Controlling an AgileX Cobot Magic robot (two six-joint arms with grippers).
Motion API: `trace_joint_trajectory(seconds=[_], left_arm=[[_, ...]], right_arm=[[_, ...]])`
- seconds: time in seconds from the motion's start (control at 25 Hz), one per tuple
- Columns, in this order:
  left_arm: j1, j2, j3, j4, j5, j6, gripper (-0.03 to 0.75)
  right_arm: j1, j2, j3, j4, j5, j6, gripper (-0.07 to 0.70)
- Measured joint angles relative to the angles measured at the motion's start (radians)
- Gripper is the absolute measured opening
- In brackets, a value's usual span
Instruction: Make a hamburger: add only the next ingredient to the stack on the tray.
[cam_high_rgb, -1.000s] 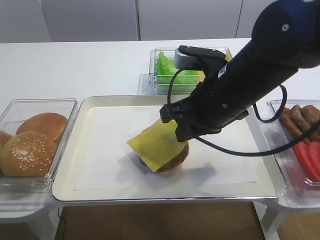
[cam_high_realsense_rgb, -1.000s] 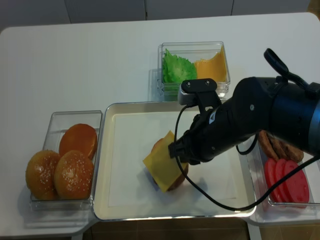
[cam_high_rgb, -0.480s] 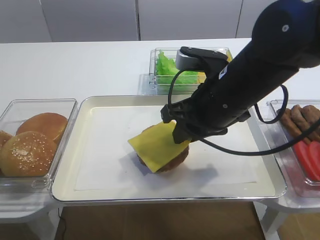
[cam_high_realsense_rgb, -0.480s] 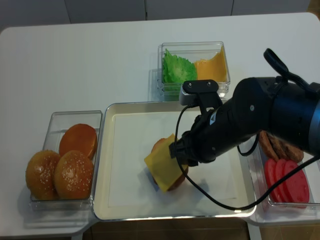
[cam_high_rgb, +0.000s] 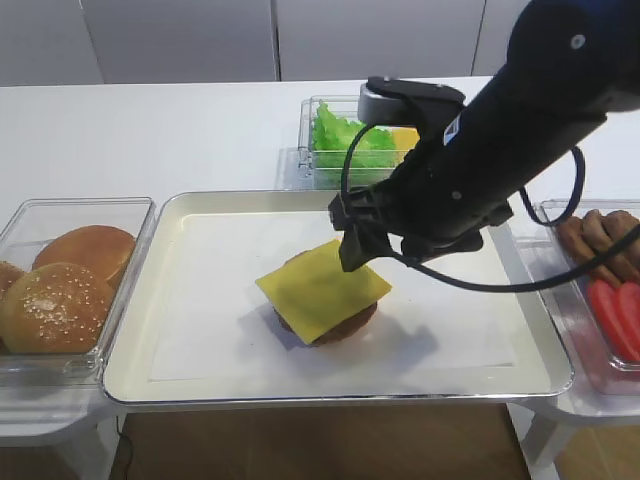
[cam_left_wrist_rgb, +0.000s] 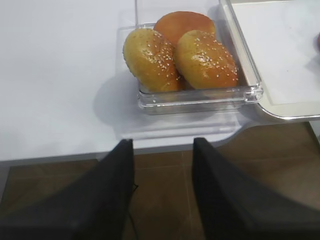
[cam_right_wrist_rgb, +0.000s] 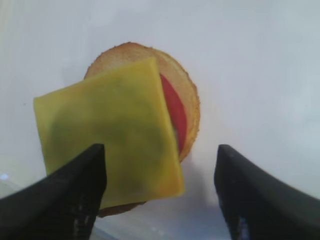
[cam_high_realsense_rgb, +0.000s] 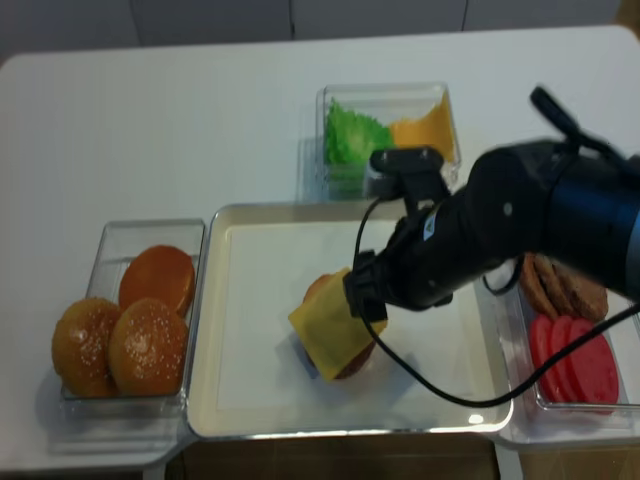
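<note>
The yellow cheese slice (cam_high_rgb: 322, 290) lies flat on the stack (cam_high_rgb: 340, 328), a little off-centre toward the left, in the middle of the silver tray (cam_high_rgb: 200, 300). In the right wrist view the cheese slice (cam_right_wrist_rgb: 107, 135) covers most of the tan bun (cam_right_wrist_rgb: 192, 102), and a red layer (cam_right_wrist_rgb: 175, 112) shows at its edge. My right gripper (cam_right_wrist_rgb: 160, 152) hangs open just above it, its fingers (cam_right_wrist_rgb: 75, 195) apart and touching nothing. From outside the right gripper (cam_high_rgb: 355, 245) sits over the stack's right side. My left gripper (cam_left_wrist_rgb: 162, 145) is open and empty at the table's front edge.
A clear bin of seeded buns (cam_high_rgb: 60, 290) sits left of the tray, close to the left gripper (cam_left_wrist_rgb: 180, 55). Behind the tray a bin (cam_high_rgb: 340, 140) holds lettuce and more cheese. On the right, another bin (cam_high_rgb: 605, 260) holds brown patties and red tomato slices.
My right gripper has opened and let go of the cheese slice, then lifted slightly. The slice, tilted in the grip before, now lies flat on the stack.
</note>
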Motion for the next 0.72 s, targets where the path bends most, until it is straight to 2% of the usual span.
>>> trace_joint_trajectory(seconds=[0.28, 0.52, 0.72], left_arm=[[0.000, 0.000, 0.000, 0.000, 0.000, 0.000, 0.293], [0.000, 0.000, 0.000, 0.000, 0.000, 0.000, 0.293], [0.000, 0.000, 0.000, 0.000, 0.000, 0.000, 0.293]], right_arm=[[-0.044, -0.016, -0.078, -0.187, 0.160, 0.115, 0.531], [-0.176, -0.032, -0.080, -0.269, 0.274, 0.149, 0.531], [-0.262, -0.097, -0.080, -0.339, 0.349, 0.150, 0.528]])
